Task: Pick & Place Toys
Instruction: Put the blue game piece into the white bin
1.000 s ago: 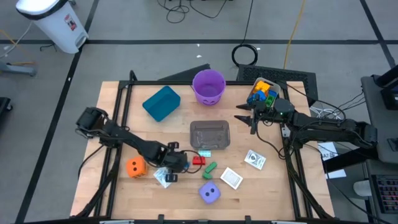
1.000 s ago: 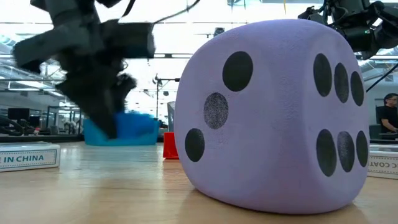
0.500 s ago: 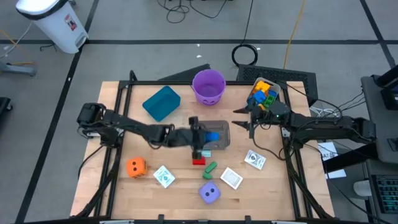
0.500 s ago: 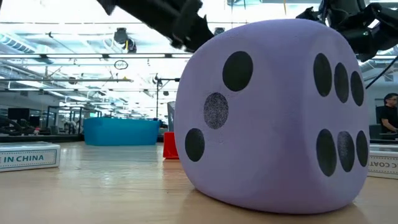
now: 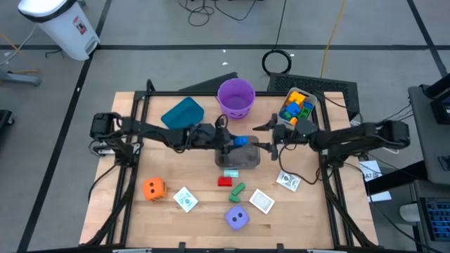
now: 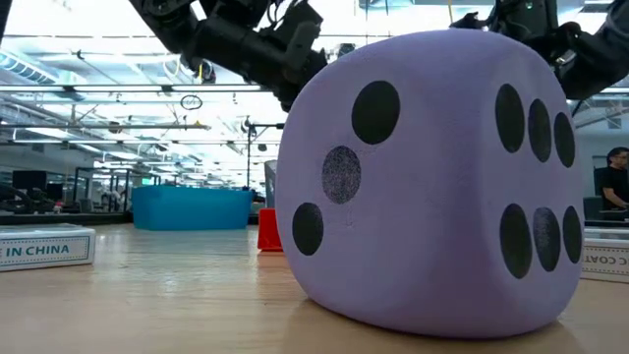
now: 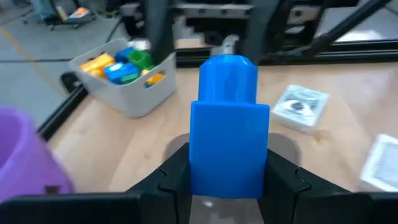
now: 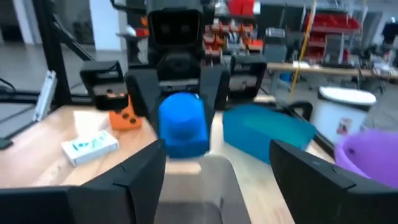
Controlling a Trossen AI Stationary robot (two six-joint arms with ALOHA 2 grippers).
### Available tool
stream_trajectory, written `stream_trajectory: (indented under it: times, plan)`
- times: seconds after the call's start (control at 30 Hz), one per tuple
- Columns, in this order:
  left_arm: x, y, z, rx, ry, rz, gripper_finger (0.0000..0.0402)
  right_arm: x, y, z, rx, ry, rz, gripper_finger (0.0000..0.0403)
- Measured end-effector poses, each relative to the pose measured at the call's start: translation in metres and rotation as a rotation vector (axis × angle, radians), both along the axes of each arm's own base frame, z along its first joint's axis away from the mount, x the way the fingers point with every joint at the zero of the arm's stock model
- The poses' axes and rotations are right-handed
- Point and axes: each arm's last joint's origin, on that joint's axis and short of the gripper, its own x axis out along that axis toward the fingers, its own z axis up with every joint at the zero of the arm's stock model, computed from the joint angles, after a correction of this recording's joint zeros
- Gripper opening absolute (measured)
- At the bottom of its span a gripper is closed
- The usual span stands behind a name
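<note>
My left gripper (image 5: 230,141) is shut on a blue block (image 5: 241,142) above the clear tub (image 5: 238,160) at mid-table. My right gripper (image 5: 267,138) is open and empty, just to the block's right and facing it; the block (image 8: 183,124) shows ahead of its spread fingers. On the table lie a red block (image 5: 224,181), a green block (image 5: 238,188), an orange die (image 5: 153,187), a purple die (image 5: 237,218) and three white cards (image 5: 185,199) (image 5: 261,201) (image 5: 288,180). My left gripper pinches the blue block's two flat opposite sides (image 7: 200,163) between its two fingers (image 7: 176,174). The fingers reach in about level from the table's left. The block's round stud end (image 7: 227,71) points away from the gripper, and the block is lifted clear above the clear tub.
A purple bucket (image 5: 235,97) and a teal bin (image 5: 183,114) stand at the far side. A white tub of coloured blocks (image 5: 299,105) stands at the far right. In the low view the purple die (image 6: 432,187) fills most of the picture. The two grippers are close together.
My left gripper has gone up and toward the table's far right, from beside the card near the orange die to above the clear tub, with the blue block in it. My right gripper has gone toward the table's left, up to the tub and the block.
</note>
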Motion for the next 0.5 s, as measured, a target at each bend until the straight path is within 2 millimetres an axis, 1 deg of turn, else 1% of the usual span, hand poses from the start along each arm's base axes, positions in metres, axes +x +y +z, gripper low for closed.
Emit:
stream_trajectory:
  times: [0.13,0.2,0.4,0.5]
  plan:
    - [0.0,-0.009,0.0,0.0,0.0,-0.027,0.0135,0.009,0.006,-0.004,-0.011,-0.055,0.037,0.0267]
    - [0.0,-0.011,0.0,0.0,-0.001,-0.031,0.0135,0.016,0.009,-0.006,-0.009,-0.047,0.055,0.0267]
    - [0.0,-0.011,0.0,0.003,0.0,-0.024,0.0135,0.039,0.016,-0.007,-0.004,-0.022,0.098,0.0257]
    - [0.0,-0.011,0.0,0.003,0.002,-0.024,0.0136,0.045,0.018,-0.008,-0.003,-0.017,0.105,0.0249]
